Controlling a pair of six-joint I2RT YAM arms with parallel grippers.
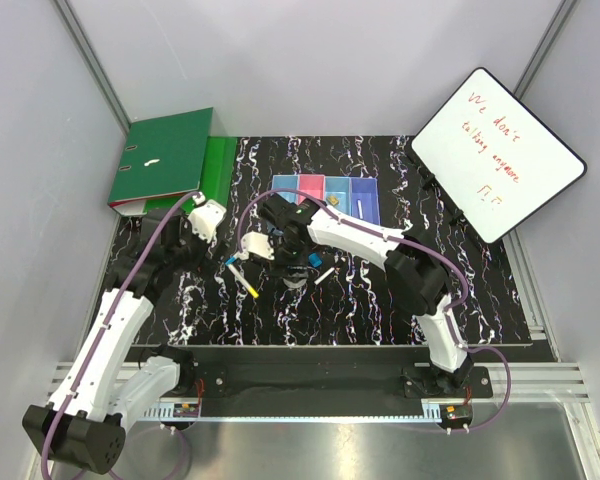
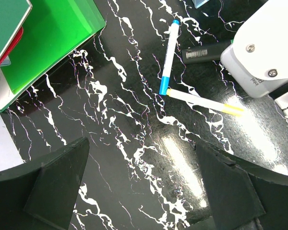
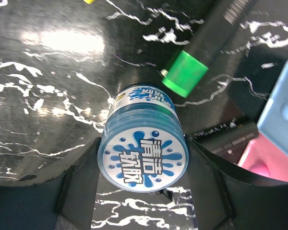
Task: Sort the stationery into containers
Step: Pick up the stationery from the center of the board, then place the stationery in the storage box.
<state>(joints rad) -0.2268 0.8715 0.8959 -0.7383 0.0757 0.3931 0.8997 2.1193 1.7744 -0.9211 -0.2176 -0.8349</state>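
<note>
**Sorting barely begun, most stationery loose**

In the top view the row of containers (image 1: 287, 183) lay at 1 o'clock from the right gripper (image 3: 143, 143). Only a white marker (image 1: 368, 207) in the right-hand end bin and a small yellow piece (image 1: 334, 201) in the bin beside it showed inside.

The rest lay on the tabletop (image 2: 134, 143): a blue-capped marker (image 2: 169, 52) and a yellow-capped marker (image 2: 204, 102), ends together at 9 o'clock of that gripper, a green-capped black marker (image 3: 185, 74), and a round blue tub (image 3: 144, 163).

The right gripper straddled the tub, fingers hard by its sides — they had clamped it. The left gripper (image 2: 141, 191) hung wide open and empty near the two markers. By that count, most of the job was left.
</note>
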